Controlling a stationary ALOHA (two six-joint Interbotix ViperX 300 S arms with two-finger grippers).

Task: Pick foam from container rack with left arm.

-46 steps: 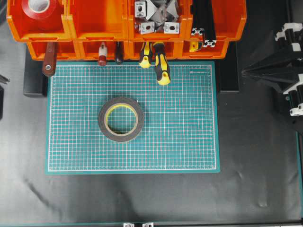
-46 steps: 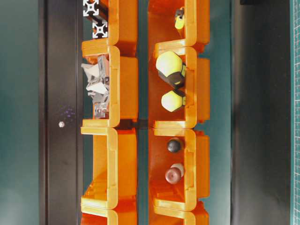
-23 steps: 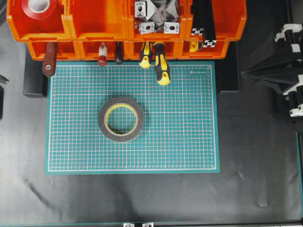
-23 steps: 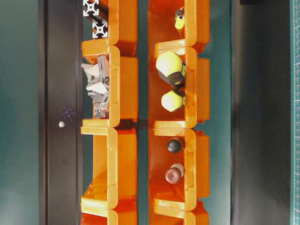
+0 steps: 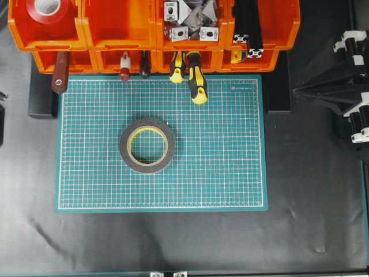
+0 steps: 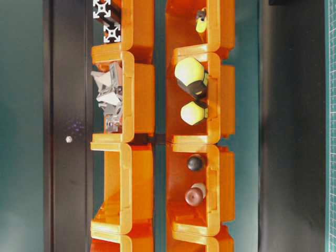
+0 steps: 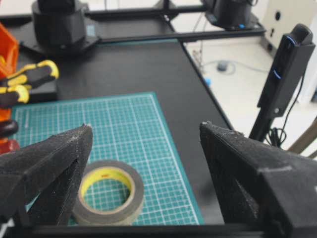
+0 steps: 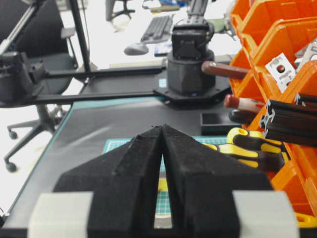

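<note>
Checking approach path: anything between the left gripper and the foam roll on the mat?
Nothing visible. The foam lies flat on the green mat, bare mat around it. The left gripper is open, with the roll low between its fingers.

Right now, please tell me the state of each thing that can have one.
foam: lying flat on the green mat, not held.
left gripper: open, empty.
right gripper: shut, empty.
container rack: one upper bin empty.
red tape roll: in the upper left bin.
</note>
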